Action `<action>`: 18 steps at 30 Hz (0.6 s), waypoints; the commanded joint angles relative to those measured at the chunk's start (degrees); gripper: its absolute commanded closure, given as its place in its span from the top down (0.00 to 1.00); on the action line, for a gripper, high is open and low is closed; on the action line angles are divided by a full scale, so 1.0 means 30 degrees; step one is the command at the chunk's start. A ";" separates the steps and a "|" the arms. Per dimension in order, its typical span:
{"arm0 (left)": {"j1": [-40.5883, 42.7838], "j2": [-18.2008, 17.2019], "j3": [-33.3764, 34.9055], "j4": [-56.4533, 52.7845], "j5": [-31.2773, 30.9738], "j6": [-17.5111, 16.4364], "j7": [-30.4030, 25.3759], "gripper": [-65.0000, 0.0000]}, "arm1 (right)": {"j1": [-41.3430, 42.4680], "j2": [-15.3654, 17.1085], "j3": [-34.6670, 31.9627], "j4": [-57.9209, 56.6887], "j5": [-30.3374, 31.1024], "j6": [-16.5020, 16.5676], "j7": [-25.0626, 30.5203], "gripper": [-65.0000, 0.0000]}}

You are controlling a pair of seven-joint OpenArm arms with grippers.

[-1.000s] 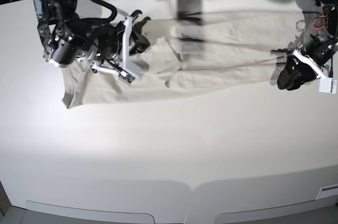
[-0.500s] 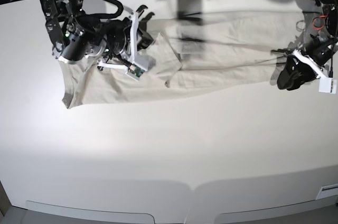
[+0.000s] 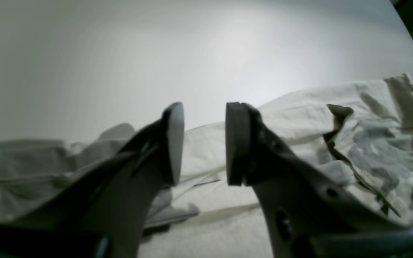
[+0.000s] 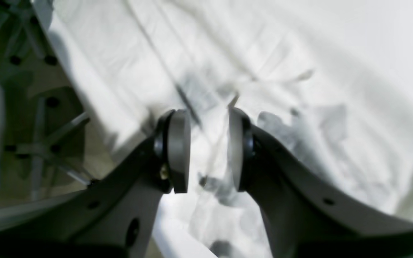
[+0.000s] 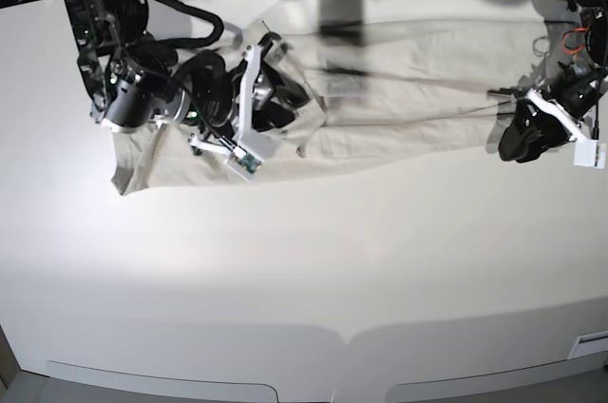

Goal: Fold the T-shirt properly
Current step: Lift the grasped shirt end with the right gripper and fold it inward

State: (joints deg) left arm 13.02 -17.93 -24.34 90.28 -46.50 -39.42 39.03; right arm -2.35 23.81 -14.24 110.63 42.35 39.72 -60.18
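The pale beige T-shirt (image 5: 408, 99) lies as a long wrinkled band across the far side of the white table (image 5: 304, 270), with a folded flap near its left part. My right gripper (image 5: 285, 91) hovers over that flap. In the right wrist view its pads (image 4: 179, 150) stand apart above the blurred fabric (image 4: 299, 71), with nothing pinched between them. My left gripper (image 5: 508, 134) sits at the shirt's right end. In the left wrist view it (image 3: 204, 143) is open and empty, well above the cloth (image 3: 299, 118).
Cables and a red wire (image 5: 572, 40) hang by the left arm's base at the far right. The table's far edge and a metal frame (image 4: 31, 107) below it show in the right wrist view. The table's near rim (image 5: 342, 341) runs along the bottom.
My right arm has swung to the right along the shirt, and its gripper has gone from shut to open, releasing the cloth. The left arm has not moved.
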 commanded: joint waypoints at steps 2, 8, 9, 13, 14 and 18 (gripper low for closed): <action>-0.0160 -0.0277 -0.0124 0.0321 -0.0437 -0.0194 -0.0444 0.30 | 0.0401 0.0131 0.0117 0.0335 -0.0058 0.0092 0.0350 0.29; -0.0153 -0.0277 -0.0124 0.0321 -0.0423 -0.0194 -0.0437 0.30 | 0.0401 -0.0095 0.0117 0.0328 -0.1129 0.0092 -0.0852 0.29; -0.0160 -0.0277 -0.0124 0.0321 -0.0423 -0.0194 -0.0437 0.30 | 0.0401 -0.0095 0.0117 0.0328 -0.1129 0.0092 -0.1195 0.29; -0.0153 -0.0277 -0.0124 0.0321 -0.0415 -0.0194 -0.0437 0.30 | 0.0415 0.0066 0.0350 0.0335 -0.1129 0.0092 -0.1574 0.29; -0.0153 -0.0277 -0.0124 0.0321 -0.0415 -0.0194 -0.0437 0.30 | 0.0415 0.0182 0.0583 0.0335 -0.1129 0.0092 -0.1574 0.29; -0.0160 -0.0277 -0.0124 0.0313 -0.0313 -0.0194 -0.0444 0.30 | 0.0474 0.1275 0.1872 0.0342 -0.0976 0.0092 -0.1574 0.29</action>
State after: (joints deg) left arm 13.02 -17.93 -24.34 90.28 -46.26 -39.42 39.03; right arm -1.85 27.14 -8.99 110.63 38.92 39.75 -65.89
